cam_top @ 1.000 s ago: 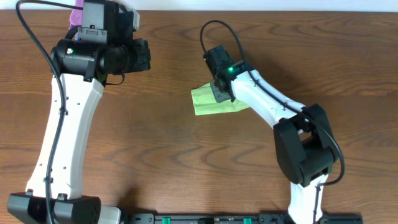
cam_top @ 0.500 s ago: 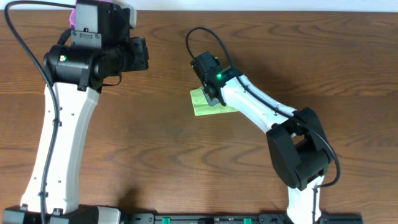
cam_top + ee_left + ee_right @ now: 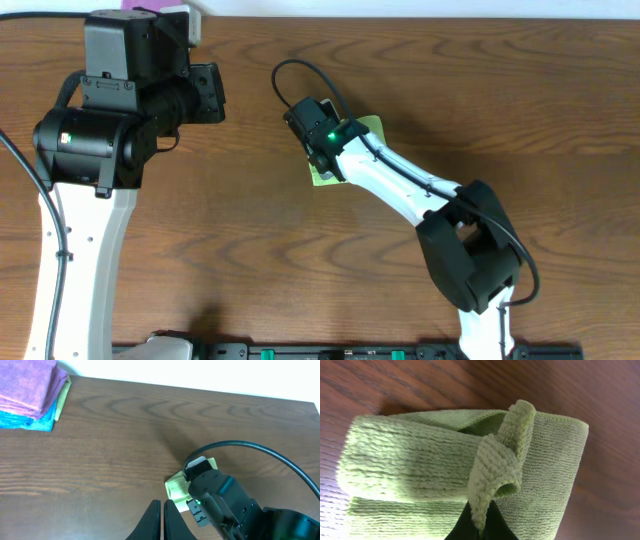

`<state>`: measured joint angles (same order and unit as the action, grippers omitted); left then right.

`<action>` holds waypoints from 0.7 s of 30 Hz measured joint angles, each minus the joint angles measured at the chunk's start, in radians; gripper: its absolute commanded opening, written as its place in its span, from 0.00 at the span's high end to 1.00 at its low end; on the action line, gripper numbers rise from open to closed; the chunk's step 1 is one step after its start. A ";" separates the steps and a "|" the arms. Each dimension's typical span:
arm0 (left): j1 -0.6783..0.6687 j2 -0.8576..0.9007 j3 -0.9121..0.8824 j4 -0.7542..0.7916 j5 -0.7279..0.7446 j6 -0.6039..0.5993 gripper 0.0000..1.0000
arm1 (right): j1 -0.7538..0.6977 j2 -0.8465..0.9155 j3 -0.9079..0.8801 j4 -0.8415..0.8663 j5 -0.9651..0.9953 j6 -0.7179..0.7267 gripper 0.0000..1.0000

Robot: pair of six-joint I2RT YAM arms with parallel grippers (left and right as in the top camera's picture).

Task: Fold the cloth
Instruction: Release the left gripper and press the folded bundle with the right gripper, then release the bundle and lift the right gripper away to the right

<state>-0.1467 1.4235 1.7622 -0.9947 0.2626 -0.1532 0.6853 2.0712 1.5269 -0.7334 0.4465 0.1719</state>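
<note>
A small light-green cloth (image 3: 362, 127) lies partly folded on the brown table, mostly hidden under my right arm in the overhead view. In the right wrist view the green cloth (image 3: 420, 475) fills the frame, and my right gripper (image 3: 481, 522) is shut on a raised fold of its edge. In the left wrist view the cloth (image 3: 176, 487) peeks out beside my right gripper's body. My left gripper (image 3: 163, 515) is shut and empty, above bare table to the left of the cloth. In the overhead view the right gripper (image 3: 318, 150) sits over the cloth's left end.
A stack of folded cloths, purple on top over blue and green (image 3: 31, 391), lies at the table's far left corner. It shows as a purple sliver (image 3: 138, 8) in the overhead view. The right arm's cable (image 3: 260, 452) arcs over the table.
My right gripper has moved left and toward the near edge, pulling the pinched cloth edge over the rest. The left arm has swung left and back.
</note>
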 measured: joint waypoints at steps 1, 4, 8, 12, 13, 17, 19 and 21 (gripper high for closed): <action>0.000 0.000 0.000 -0.003 -0.001 0.001 0.94 | 0.004 0.000 0.000 0.005 0.002 -0.002 0.99; 0.000 0.001 0.000 -0.010 -0.004 0.001 0.94 | 0.008 0.000 0.000 0.023 0.008 -0.008 0.99; 0.000 0.001 0.000 -0.012 -0.005 0.001 0.94 | 0.014 0.000 0.000 0.051 0.002 -0.016 0.99; 0.000 0.001 0.000 -0.012 -0.005 0.001 0.94 | 0.023 0.000 0.000 0.073 -0.029 -0.024 0.99; 0.000 0.001 0.000 -0.012 -0.005 0.001 0.94 | 0.024 0.000 0.000 0.078 -0.037 -0.024 0.99; 0.000 0.001 0.000 -0.012 -0.008 0.005 0.94 | 0.028 0.000 0.000 0.083 -0.075 -0.031 0.99; 0.000 0.001 0.000 -0.012 -0.008 0.005 0.94 | 0.028 0.000 0.000 0.084 -0.091 -0.030 0.59; 0.000 0.001 0.000 -0.012 -0.008 0.010 0.94 | 0.028 0.000 0.000 0.087 -0.114 -0.039 0.44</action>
<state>-0.1467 1.4242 1.7622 -1.0069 0.2546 -0.1432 0.7132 2.0712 1.5269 -0.6464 0.3328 0.1329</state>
